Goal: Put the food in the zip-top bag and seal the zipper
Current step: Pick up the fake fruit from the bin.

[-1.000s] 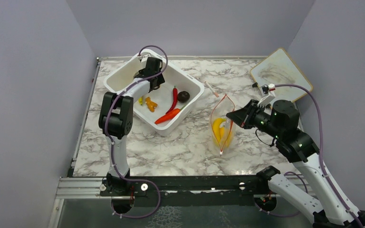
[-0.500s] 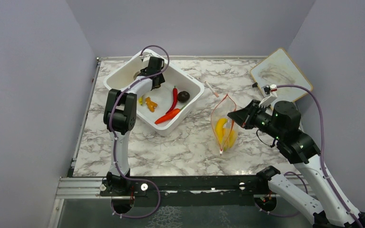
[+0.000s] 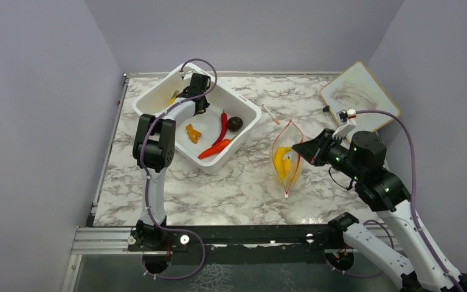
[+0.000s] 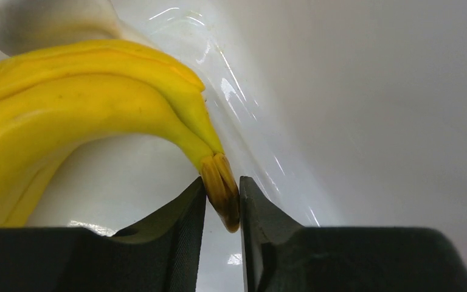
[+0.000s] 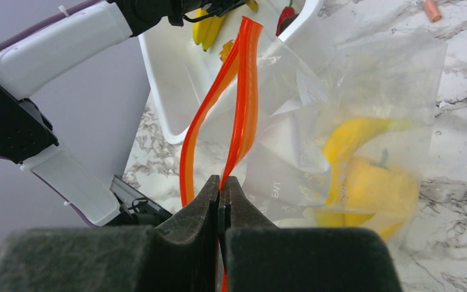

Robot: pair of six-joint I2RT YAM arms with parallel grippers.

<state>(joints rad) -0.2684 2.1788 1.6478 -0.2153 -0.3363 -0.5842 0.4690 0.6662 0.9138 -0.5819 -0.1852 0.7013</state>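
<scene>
My left gripper (image 4: 223, 201) reaches into the far left corner of the white tub (image 3: 216, 165). It is shut on the brown stem tip of the yellow banana (image 4: 85, 97), which shows as a yellow speck (image 3: 174, 95) from above. A red chili (image 3: 222, 126), an orange carrot (image 3: 214, 148), a dark brown fruit (image 3: 235, 123) and small orange bits (image 3: 192, 133) lie in the tub. My right gripper (image 5: 222, 188) is shut on the red-orange zipper (image 5: 243, 91) and holds the mouth of the clear zip-top bag (image 3: 287, 159) gaping. Yellow food (image 5: 371, 176) sits inside the bag.
A wood-framed whiteboard (image 3: 359, 94) lies at the back right corner. A small white-and-red stick (image 3: 270, 114) lies on the marble between the tub and the bag. The tub's walls close in around the left gripper.
The left jaws have narrowed onto the banana stem, and the banana now shows near the tub's far left corner. The right gripper and bag have shifted slightly right.
</scene>
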